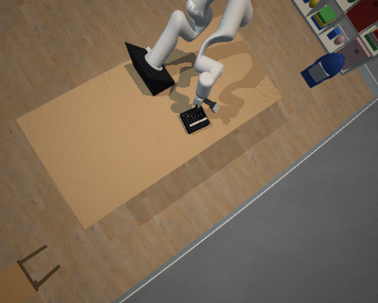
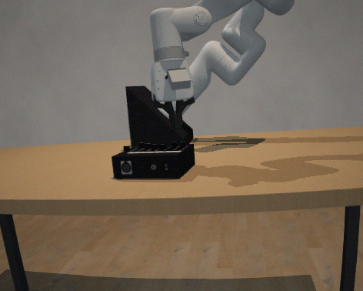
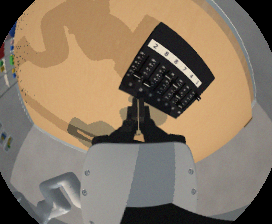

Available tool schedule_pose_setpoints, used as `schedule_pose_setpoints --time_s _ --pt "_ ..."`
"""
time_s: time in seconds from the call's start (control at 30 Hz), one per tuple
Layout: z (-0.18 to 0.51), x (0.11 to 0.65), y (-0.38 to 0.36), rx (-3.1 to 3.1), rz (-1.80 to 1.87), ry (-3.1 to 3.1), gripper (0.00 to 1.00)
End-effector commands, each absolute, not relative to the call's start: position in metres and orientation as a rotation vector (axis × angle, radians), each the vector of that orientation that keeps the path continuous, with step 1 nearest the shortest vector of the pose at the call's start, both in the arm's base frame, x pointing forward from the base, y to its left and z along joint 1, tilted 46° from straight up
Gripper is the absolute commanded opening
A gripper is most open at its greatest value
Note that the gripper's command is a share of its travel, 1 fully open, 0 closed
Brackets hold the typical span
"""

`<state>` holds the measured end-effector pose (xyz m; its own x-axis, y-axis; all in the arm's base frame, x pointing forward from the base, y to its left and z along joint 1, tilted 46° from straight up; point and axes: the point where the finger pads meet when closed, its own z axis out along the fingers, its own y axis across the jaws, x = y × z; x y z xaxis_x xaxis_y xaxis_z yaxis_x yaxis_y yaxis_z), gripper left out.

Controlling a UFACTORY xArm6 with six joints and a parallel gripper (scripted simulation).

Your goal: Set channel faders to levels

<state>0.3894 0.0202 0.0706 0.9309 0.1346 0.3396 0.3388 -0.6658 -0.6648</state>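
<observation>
The black lighting desk [image 1: 191, 130] [image 2: 139, 173] [image 3: 189, 56] stands flat on the table. Its white tape [image 1: 199, 122] [image 2: 157, 152] [image 3: 176, 63] carries one digit per channel; in the wrist view they look like 2, 8 or 6, 8, 7, 4, 1, too small to be sure. Several dark fader caps stand at differing places along their slots; the lines on them cannot be read against the scales. My gripper [image 1: 197, 107] [image 2: 175, 128] [image 3: 138, 104] is shut and empty. Its tips are over the desk's edge opposite the tape, above the caps' height in the exterior view.
The table [image 1: 107, 160] [image 2: 64, 185] extends around the desk. The black arm base [image 1: 147, 76] [image 2: 141, 123] stands behind it. Shelves with coloured things [image 1: 367, 16] and a blue object [image 1: 331, 64] are off beyond the table.
</observation>
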Motion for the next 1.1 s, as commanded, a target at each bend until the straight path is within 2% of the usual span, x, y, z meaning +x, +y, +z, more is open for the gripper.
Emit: schedule_pose_setpoints --time_s 0.0,0.23,1.07 --pt "0.0711 0.3893 0.0194 -2.329 -0.167 -0.025 0.00" --pt "0.0710 0.3890 0.0194 -2.321 0.008 0.288 0.00" --pt "0.0710 0.3890 0.0194 -2.321 0.008 0.288 0.00"
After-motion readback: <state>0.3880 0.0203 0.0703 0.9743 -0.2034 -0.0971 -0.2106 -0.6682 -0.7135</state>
